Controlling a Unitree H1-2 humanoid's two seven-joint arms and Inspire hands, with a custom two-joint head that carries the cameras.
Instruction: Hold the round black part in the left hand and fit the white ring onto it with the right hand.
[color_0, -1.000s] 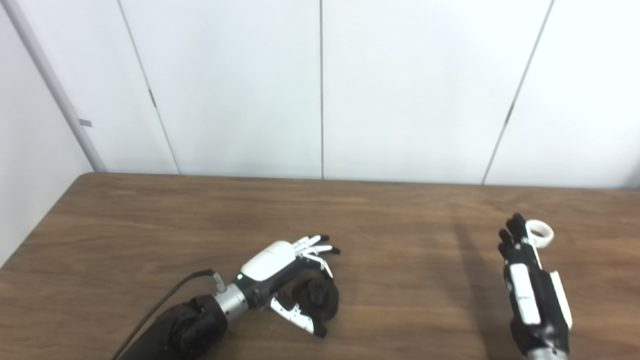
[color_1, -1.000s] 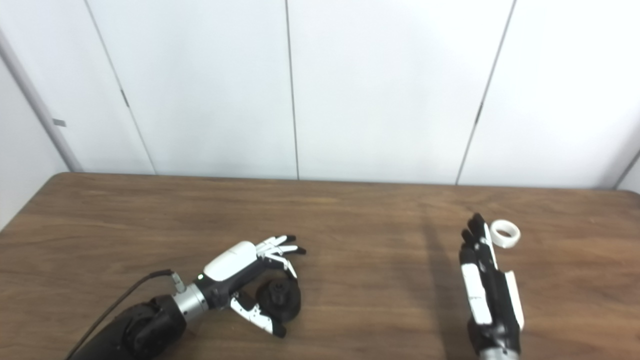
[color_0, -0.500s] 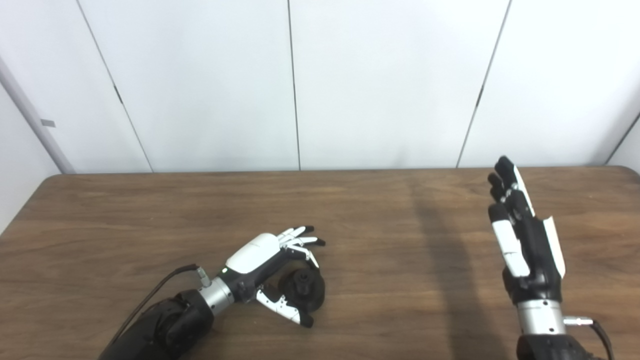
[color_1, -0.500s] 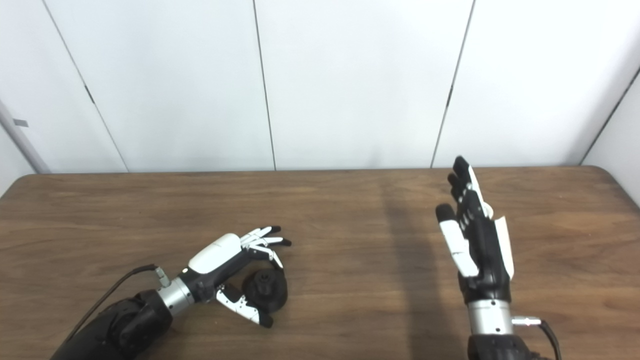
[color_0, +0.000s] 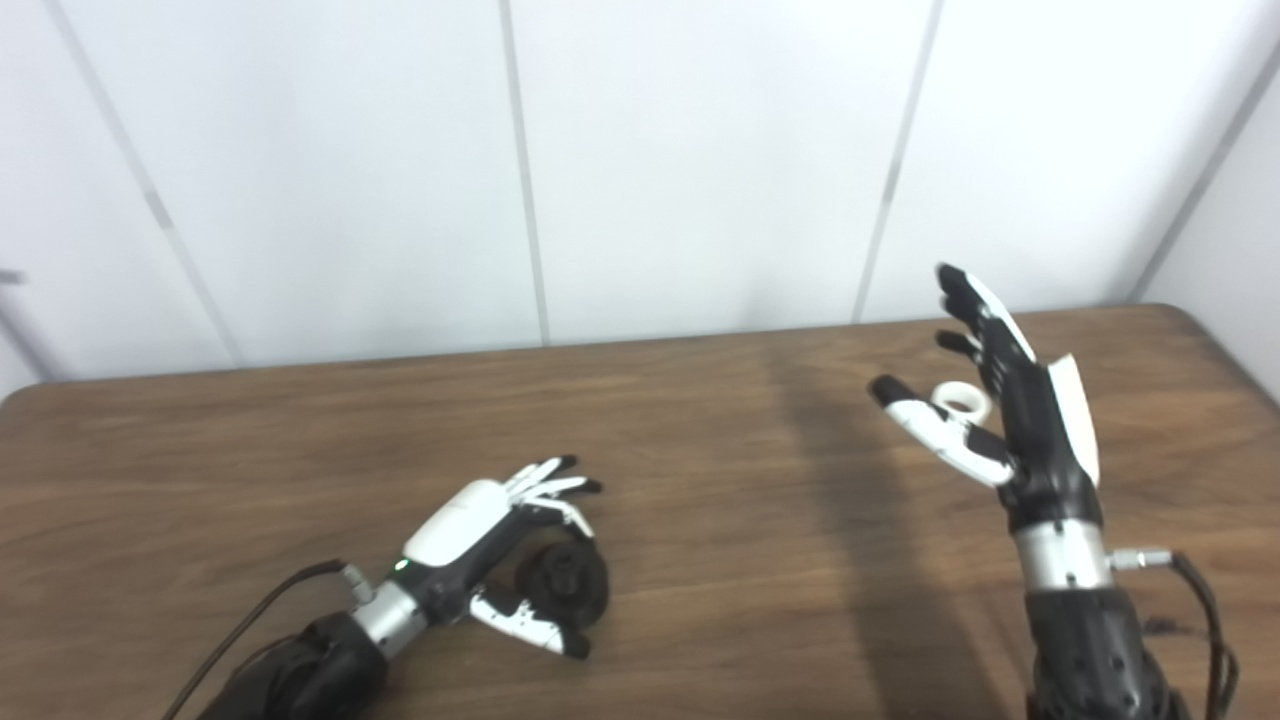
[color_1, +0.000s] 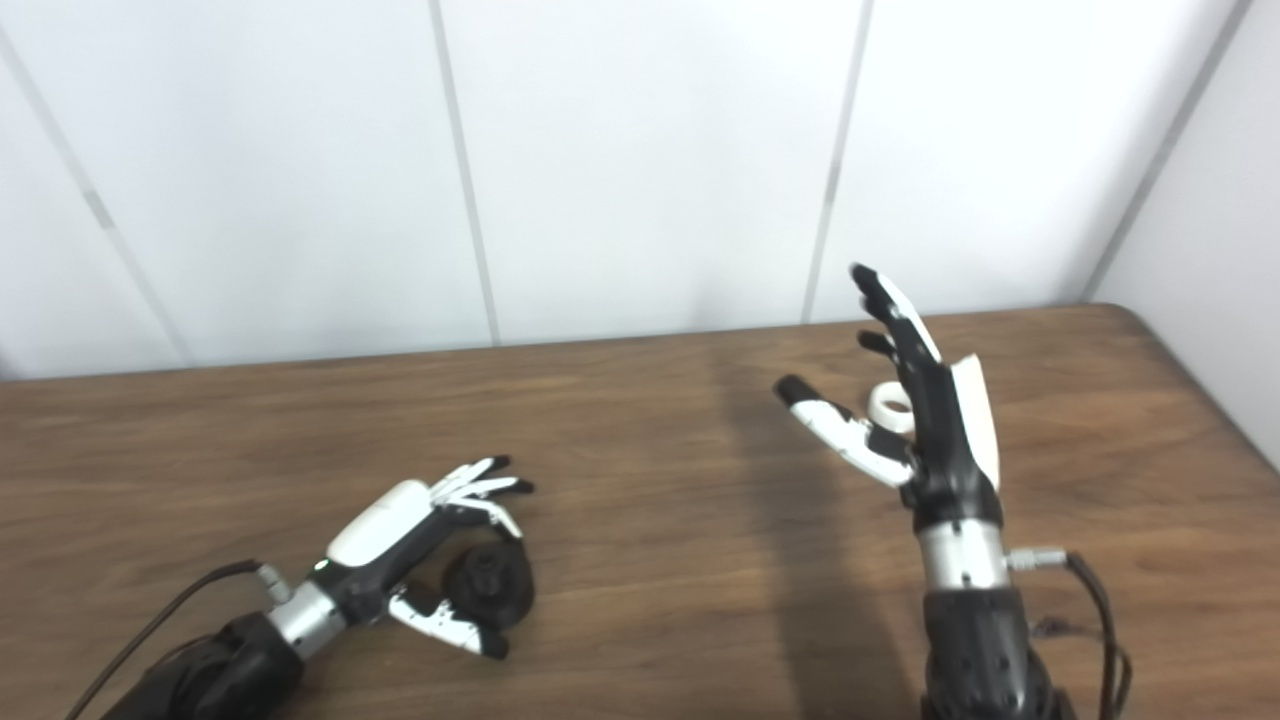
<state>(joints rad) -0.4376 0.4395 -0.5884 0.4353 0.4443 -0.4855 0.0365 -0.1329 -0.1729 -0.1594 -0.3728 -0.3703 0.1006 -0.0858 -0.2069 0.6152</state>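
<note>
The left hand (color_0: 490, 525) lies low on the table (color_0: 700, 540) at near left, fingers and thumb curled loosely around the black part (color_0: 570, 585). The part sits on the wood between them; whether any finger presses on it cannot be told, so this reads as a cradle, not a firm hold. The right hand (color_0: 1010, 410) stands raised at right, fingers spread wide and pointing up, thumb (color_0: 925, 420) stretched out to the left, holding nothing. The ring (color_0: 962, 400) lies flat on the table at far right, seen in the gap between thumb and fingers and apparently behind the hand. Risks, as judged from here: the ring is small, low and smooth, so a descent with the fingers this wide may knock it away toward the far or right edge of the table, both of which are near. A pinch that lands on one side only may flip it or send it rolling. If the left hand lifts before its fingers close fully, the part may slip out and drop. Obstructions: none lie between the two hands; the table there is bare wood. The right hand itself screens part of the ring from the head cameras. A cable (color_0: 1205, 620) hangs at the right wrist, clear of the work. White wall panels (color_0: 700, 150) stand behind the table.
</note>
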